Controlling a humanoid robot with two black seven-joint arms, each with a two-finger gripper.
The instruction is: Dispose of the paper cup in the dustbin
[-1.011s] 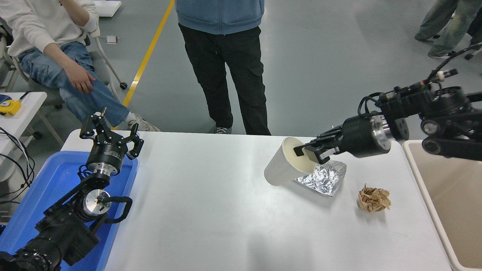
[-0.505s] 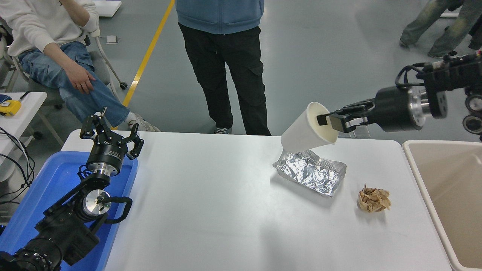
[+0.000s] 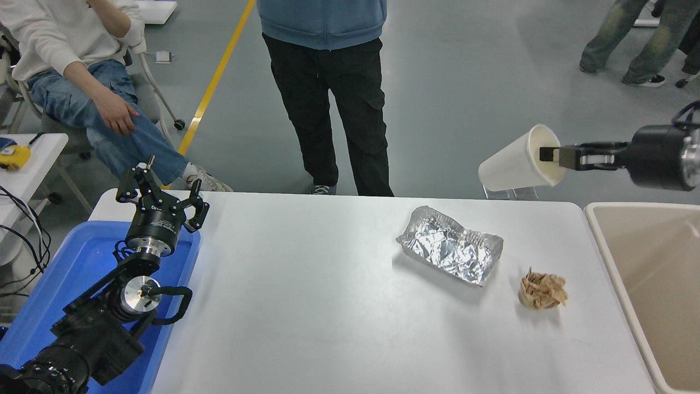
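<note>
My right pincer (image 3: 552,155) is shut on the rim of the paper cup (image 3: 517,162). One finger is inside the cup and the other is on the outside. I see the cup up in the air, off the surface (image 3: 306,306), past its far right edge. The cup lies on its side, with its open mouth facing right toward my pincer and its bottom pointing left.

The dustbin (image 3: 607,257) sits at the right end of the surface, nearer to me than the cup. The cup is not over it.

On the surface I see a crinkled foil tray (image 3: 449,251) and, to its right and closer to me, a brown paper ball (image 3: 542,291). They are near each other but not touching.

My left pincer (image 3: 159,198) is parked at the far left, over a blue tray (image 3: 65,273). Its fingers are spread apart and hold nothing.

A person in black trousers (image 3: 339,104) stands at the far side.
</note>
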